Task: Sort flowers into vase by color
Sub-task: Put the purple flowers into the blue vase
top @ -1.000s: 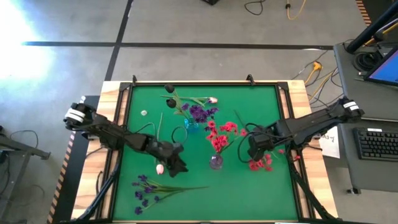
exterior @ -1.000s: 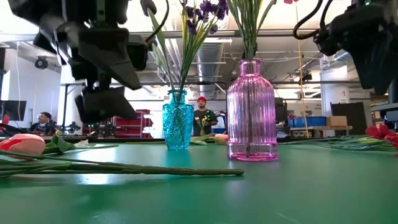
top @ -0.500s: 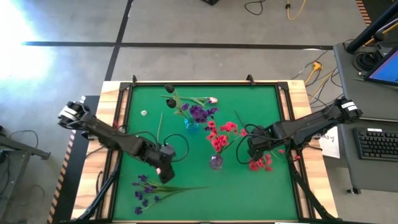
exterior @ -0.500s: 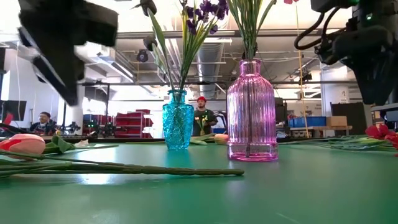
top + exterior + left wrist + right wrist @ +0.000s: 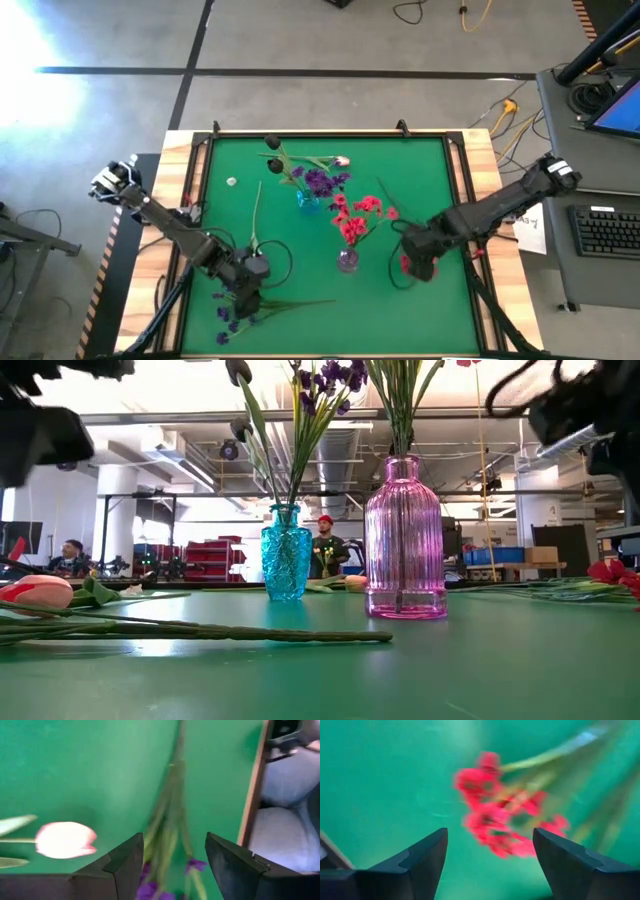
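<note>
Two pincers hang spread wide and empty: the left pincer [image 5: 172, 870] over loose purple flowers [image 5: 232, 305] beside a pink tulip bud [image 5: 65, 840], the right pincer [image 5: 490, 865] over loose red flowers [image 5: 502, 820] well to the right of the pink vase [image 5: 347, 260] on the green surface [image 5: 400, 310].

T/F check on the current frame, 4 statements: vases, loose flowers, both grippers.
1. The pink vase holds red flowers. True.
2. The left gripper is shut on a tulip. False: it is open, over the loose purple flowers; the tulip bud lies beside it.
3. The right gripper is open above loose red blossoms. True.
4. The blue vase is empty. False: it holds purple flowers.
</note>
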### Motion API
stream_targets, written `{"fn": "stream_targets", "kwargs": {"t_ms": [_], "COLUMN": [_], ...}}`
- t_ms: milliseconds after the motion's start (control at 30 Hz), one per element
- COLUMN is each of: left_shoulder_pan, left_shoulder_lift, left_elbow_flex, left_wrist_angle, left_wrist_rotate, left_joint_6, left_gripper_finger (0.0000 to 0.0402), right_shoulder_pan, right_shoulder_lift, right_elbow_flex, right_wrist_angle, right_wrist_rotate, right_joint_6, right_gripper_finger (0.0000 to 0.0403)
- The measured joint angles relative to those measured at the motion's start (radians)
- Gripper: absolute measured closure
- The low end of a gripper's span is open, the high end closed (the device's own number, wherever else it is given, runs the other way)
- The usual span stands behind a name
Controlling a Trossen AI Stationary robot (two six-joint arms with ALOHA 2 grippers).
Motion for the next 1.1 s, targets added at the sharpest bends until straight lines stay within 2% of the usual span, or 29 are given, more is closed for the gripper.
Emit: {"fn": "stream_targets", "kwargs": {"t_ms": [100,267,433,600,833,1100], "left_shoulder_pan": [-0.034,-0.094,-0.156,-0.224,-0.307,-0.354], "left_shoulder_lift": [0.002,0.001,0.003,0.003,0.004,0.004], "left_elbow_flex": [0.02,0.044,0.047,0.047,0.047,0.047], "left_wrist_angle": [0.016,0.025,0.029,0.04,0.058,0.07], "left_wrist_rotate": [-0.016,-0.061,-0.114,-0.17,-0.247,-0.281], "left_joint_6": [-0.026,-0.037,-0.112,-0.188,-0.235,-0.266], "left_gripper_finger": [0.0199,0.0199,0.0199,0.0199,0.0199,0.0199], "right_shoulder_pan": [0.096,0.232,0.313,0.342,0.344,0.343], "right_shoulder_lift": [0.008,0.056,0.18,0.332,0.524,0.658], "right_elbow_flex": [-0.006,0.001,0.075,0.204,0.416,0.585], "right_wrist_angle": [0.137,0.31,0.354,0.351,0.347,0.349], "right_wrist_rotate": [0.056,0.205,0.283,0.304,0.337,0.436], "right_joint_6": [0.005,0.064,0.087,0.066,-0.048,-0.165], "right_gripper_finger": [0.0126,0.0139,0.0152,0.0156,0.0156,0.0158]}}
